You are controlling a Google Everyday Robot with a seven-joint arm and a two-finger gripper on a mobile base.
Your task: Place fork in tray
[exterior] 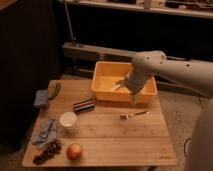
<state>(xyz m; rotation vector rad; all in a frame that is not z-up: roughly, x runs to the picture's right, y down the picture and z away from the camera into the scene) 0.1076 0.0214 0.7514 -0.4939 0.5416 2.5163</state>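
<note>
Wooden table (115,140), one, holding the following. Tray (111,97): yellow-orange plastic, deep, rectangular, at the far right of the tabletop; a pale utensil (115,88) lies inside on its floor. Fork (134,115): small, metal, flat on the bare wood just near of the tray's near right corner, outside the tray and apart from it, lying roughly left to right. Gripper (128,91): on a pale arm that reaches in from the right and bends down over the tray's near right part; jaws spread, nothing between them, above and just far of the fork and not touching it. White round cup (69,121): left of centre. Dark bar-shaped packet (83,105): between the cup and the tray. Blue cloth (46,131): crumpled, at the left edge. Grapes (46,152) and a round orange-red fruit (74,151): near left corner, side by side. Blue sponge (41,98) and a green item (53,90): far left corner.
</note>
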